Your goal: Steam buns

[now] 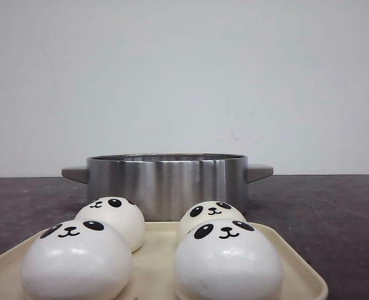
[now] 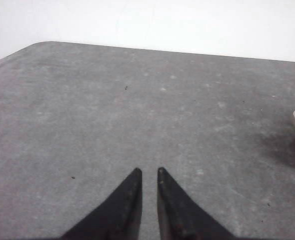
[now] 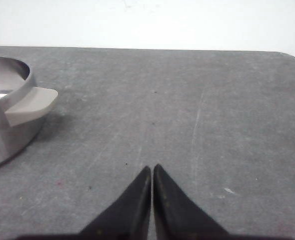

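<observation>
We see four buns on the tray (image 1: 297, 259), which sits just in front of the pot (image 1: 166, 181). The two nearest the camera are the front left bun (image 1: 75, 262) and the front right bun (image 1: 227, 262); between them and the pot sit the back left bun (image 1: 112, 219) and the back right bun (image 1: 211, 215). All four face away from the pot, and none is inside it as far as we can tell, though its interior is hidden from the front view.

Out to the pot's right, our right claw (image 3: 152, 169) hangs over bare counter (image 3: 187, 100) with its tips pressed together, holding nothing; the pot's grey handle (image 3: 30, 106) shows at the edge of that view. On the other side of the pot, our left claw (image 2: 148, 172) has a narrow gap between its tips and is likewise empty.

We judge the task not yet begun: every bun remains to be moved into the pot.
</observation>
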You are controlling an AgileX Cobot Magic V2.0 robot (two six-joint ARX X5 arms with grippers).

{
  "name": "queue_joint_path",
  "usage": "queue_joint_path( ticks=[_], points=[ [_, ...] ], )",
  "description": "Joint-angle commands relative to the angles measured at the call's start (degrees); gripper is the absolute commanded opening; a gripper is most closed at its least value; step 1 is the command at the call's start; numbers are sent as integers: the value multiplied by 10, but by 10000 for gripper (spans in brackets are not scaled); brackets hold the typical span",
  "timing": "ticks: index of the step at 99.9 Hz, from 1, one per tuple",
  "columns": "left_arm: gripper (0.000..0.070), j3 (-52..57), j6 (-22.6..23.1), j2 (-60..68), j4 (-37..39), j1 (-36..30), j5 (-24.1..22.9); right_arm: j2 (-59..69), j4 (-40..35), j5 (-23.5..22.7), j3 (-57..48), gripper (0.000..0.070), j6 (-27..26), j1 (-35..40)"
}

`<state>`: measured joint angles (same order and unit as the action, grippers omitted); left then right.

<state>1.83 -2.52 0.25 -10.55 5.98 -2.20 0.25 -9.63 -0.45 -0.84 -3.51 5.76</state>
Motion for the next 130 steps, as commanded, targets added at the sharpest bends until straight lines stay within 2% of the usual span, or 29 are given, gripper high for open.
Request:
queue_joint_path(
  ticks=[1,68,72,82,92,100,107,113,121,130],
  points=[
    [16,-10,-3,-1,-2,1,-2,0,6,1,1,7,-4,0],
    [16,-10,-8,-1,0,1,-1,0,10,1,1,7,-4,0],
    [16,-10,-26,-1,3,0,-1,0,16,1,1,7,-4,0],
    [16,-10,-121,-1,3,-1,7,0,40,-11,1,7,-39,0],
    [16,-5,-192,-1,-6,-7,12,0,65,-16,0,7,-66,0],
    [15,5,-250,-1,-9,-7,45,0,94,-15,0,7,-110,0],
    [12,21,-279,-1,-8,-7,89,0,126,-19,-1,7,-163,0],
    [12,42,-289,0,-7,-7,139,0,140,-48,-14,6,-201,0],
    [13,84,-307,6,-25,-7,213,0,112,-102,-58,6,-205,1],
    [13,156,-313,33,-96,-7,266,17,36,-136,-135,6,-196,1]
  ],
)
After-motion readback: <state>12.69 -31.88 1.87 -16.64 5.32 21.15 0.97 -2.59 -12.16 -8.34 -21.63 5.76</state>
